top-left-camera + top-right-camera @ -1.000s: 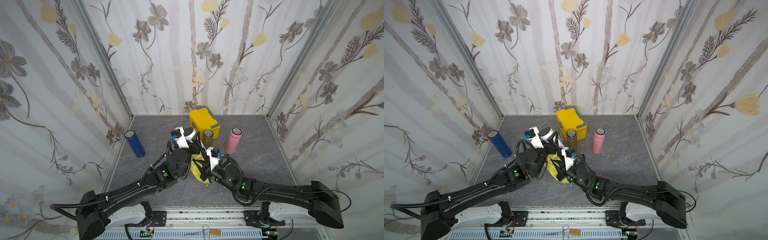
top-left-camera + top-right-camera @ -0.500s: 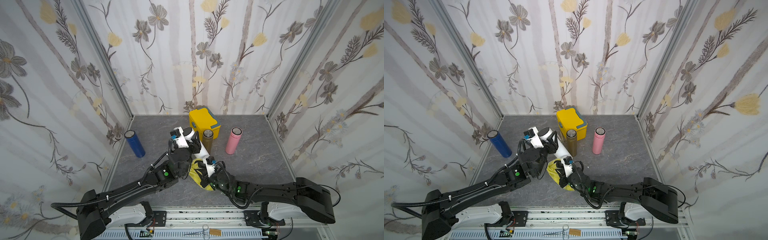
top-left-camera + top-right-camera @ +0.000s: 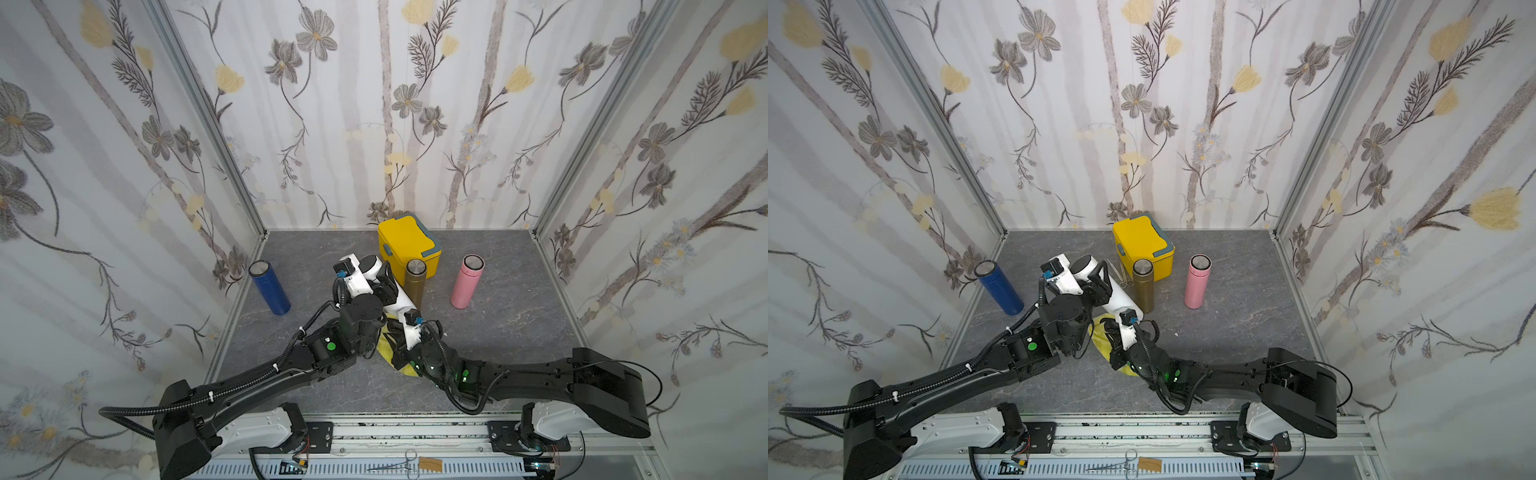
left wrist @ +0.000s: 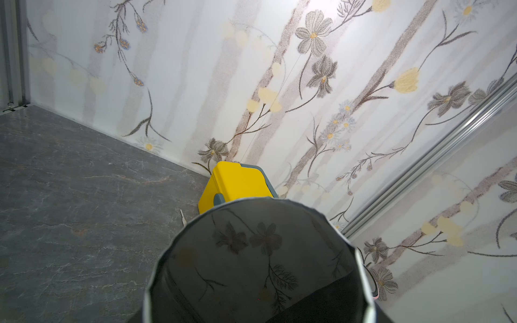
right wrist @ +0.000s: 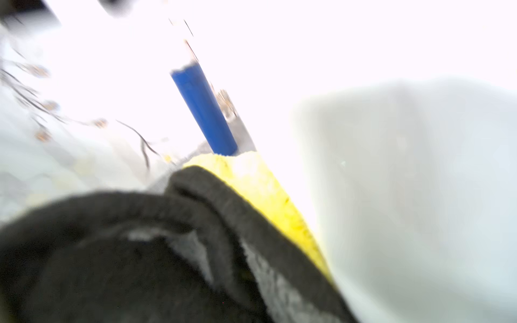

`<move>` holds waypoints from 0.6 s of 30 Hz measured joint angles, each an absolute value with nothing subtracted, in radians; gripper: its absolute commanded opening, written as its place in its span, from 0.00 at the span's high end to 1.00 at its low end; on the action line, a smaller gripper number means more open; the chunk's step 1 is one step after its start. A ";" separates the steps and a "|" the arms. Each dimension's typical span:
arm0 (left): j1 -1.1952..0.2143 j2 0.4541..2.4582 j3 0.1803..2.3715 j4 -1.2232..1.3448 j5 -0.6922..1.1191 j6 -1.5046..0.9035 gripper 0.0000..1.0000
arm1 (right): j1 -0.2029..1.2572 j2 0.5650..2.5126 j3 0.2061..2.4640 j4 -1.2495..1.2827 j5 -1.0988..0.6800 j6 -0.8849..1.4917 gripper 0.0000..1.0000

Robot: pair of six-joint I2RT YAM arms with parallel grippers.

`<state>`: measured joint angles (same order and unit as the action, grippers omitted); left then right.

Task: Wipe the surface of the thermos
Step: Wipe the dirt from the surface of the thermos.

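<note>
My left gripper [image 3: 385,287] clamps the tilted white thermos [image 3: 401,302], my right gripper [image 3: 397,338] pinches the yellow cloth [image 3: 385,353] beside it; closed yellow box [image 3: 405,243] and brown thermos [image 3: 415,286] stand just beyond.

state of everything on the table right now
white thermos: tilted, capped, held
left gripper: shut on white thermos
yellow cloth: bunched, held
right gripper: shut on yellow cloth
blue thermos: upright, capped
brown thermos: upright, capped
pink thermos: upright, capped
yellow box: lid closed
</note>
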<state>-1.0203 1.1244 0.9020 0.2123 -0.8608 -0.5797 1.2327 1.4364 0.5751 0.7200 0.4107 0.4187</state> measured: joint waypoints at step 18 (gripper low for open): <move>-1.032 1.163 1.000 -0.030 -0.997 -0.819 1.00 | 1.236 1.561 0.618 0.775 0.508 0.470 1.00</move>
<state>-1.0325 1.1629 1.0000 -0.0296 -0.9970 -0.8192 1.2358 1.5608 0.6178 0.7746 0.5076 0.4702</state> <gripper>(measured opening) 0.617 0.087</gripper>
